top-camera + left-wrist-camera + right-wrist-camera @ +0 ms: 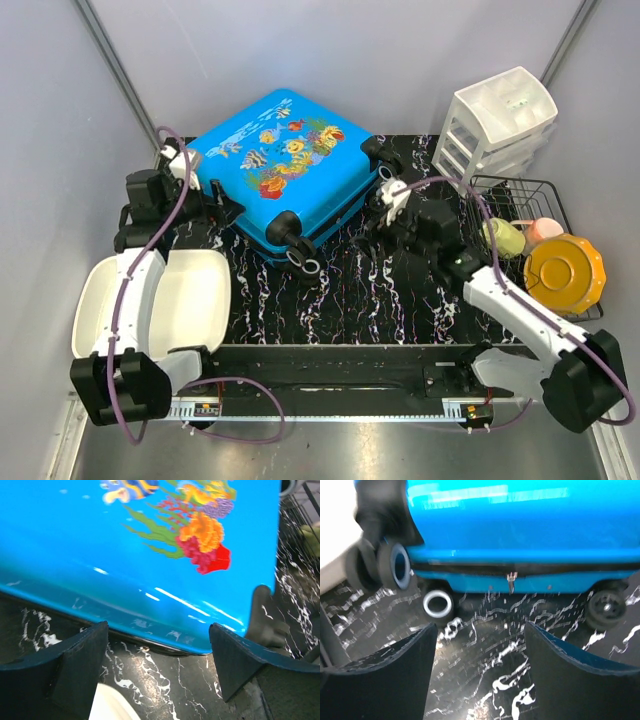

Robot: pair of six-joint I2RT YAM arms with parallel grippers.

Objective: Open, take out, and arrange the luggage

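Left claw [190, 178] was found with its fingers [75, 655] spread apart and nothing between them; only the black marbled counter [370, 290] and part of a white tub showed in the gap. It was set at the 9 o'clock side of the luggage [280, 165], just beside the shell. In the left wrist view the blue edge of the luggage [150, 555] was seen close beyond the fingertips; contact could not be judged.

Right claw [388, 198] was likewise noted with its fingers [570, 670] apart and empty, at the 3 o'clock side of the luggage and near it. In the right wrist view the closed zip seam and a zip pull [510, 582] were seen ahead, with wheels [395, 565] on either side.

Luggage was recorded lying flat on the counter toward 12 o'clock, fish print up, both halves together.

A white tub [150, 300] was noted at 8 o'clock. A white drawer unit [500, 125] stood at 2 o'clock, and a wire basket [540, 190] at 3 o'clock held a yellow plate [565, 272] and a green cup [505, 237].
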